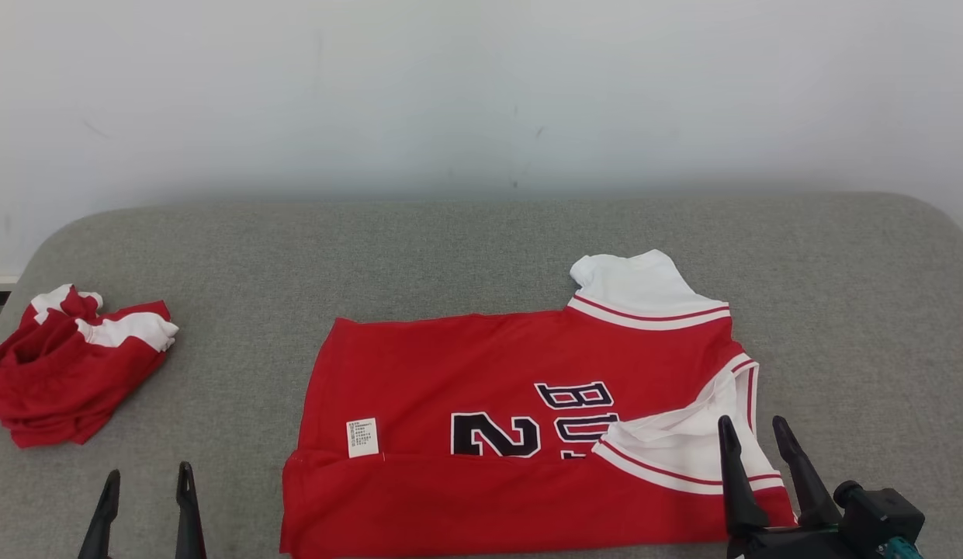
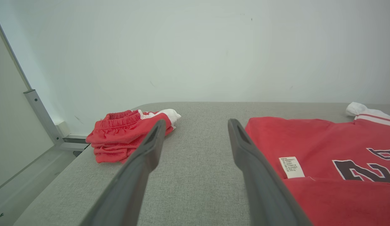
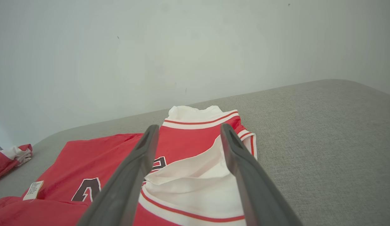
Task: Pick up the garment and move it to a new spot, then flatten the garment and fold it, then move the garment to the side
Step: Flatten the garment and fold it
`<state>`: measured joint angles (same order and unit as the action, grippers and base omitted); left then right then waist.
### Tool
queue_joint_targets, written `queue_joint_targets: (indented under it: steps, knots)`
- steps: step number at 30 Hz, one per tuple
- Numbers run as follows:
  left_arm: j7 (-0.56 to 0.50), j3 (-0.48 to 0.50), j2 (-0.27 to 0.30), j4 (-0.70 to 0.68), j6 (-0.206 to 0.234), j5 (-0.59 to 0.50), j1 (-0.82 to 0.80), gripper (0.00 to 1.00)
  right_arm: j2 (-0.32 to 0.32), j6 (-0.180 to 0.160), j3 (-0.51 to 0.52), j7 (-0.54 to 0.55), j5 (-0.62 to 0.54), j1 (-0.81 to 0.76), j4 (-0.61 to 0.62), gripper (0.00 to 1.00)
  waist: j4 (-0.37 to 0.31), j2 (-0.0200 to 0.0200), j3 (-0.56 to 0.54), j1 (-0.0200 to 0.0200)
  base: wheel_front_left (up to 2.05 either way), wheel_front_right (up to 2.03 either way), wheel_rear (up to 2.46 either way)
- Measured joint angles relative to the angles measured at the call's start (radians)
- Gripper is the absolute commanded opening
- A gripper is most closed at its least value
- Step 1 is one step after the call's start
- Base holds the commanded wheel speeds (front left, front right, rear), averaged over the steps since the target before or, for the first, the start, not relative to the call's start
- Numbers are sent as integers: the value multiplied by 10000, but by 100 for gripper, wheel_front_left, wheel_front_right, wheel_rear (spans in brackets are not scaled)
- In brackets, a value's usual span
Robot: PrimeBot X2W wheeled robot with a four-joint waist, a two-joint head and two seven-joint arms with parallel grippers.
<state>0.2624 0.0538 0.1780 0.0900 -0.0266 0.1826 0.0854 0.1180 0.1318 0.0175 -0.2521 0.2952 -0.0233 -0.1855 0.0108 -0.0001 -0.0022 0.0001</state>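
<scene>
Grey fabric worktop (image 1: 481, 248): left pincer (image 1: 149, 470) and right pincer (image 1: 751, 421) hover above it, both wide open; red-and-white basketball jersey (image 1: 465, 365) lies flat, half-folded.

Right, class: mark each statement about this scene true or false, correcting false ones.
1. The red basketball jersey with white sleeves lies spread on the grey fabric surface. True.
2. The left gripper is shut on the jersey. False: it is open, empty, beside the jersey.
3. The crumpled red and white shorts lie to the jersey's left. True.
4. The right gripper is over the shorts. False: it is open by the jersey's white sleeve.
5. A small white label shows on the jersey. True.
</scene>
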Motion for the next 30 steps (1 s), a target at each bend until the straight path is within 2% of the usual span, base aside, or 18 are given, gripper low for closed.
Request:
queue_joint_targets:
  steps: [21,26,30]
  knots:
    - [0,495,-665,564,-633,-593,207,100,-150,0,67,-96,-247,204,-658,100,-10,1,87,0,0,0,0]
    - [0,550,-458,838,-840,-499,-476,100,-17,0,40,-96,-336,1155,-1104,100,-103,1,274,-1,0,0,0]
    - [0,316,48,1356,-972,-123,-1551,100,90,0,61,-8,-314,2365,-1833,100,-156,1,550,0,0,0,0]
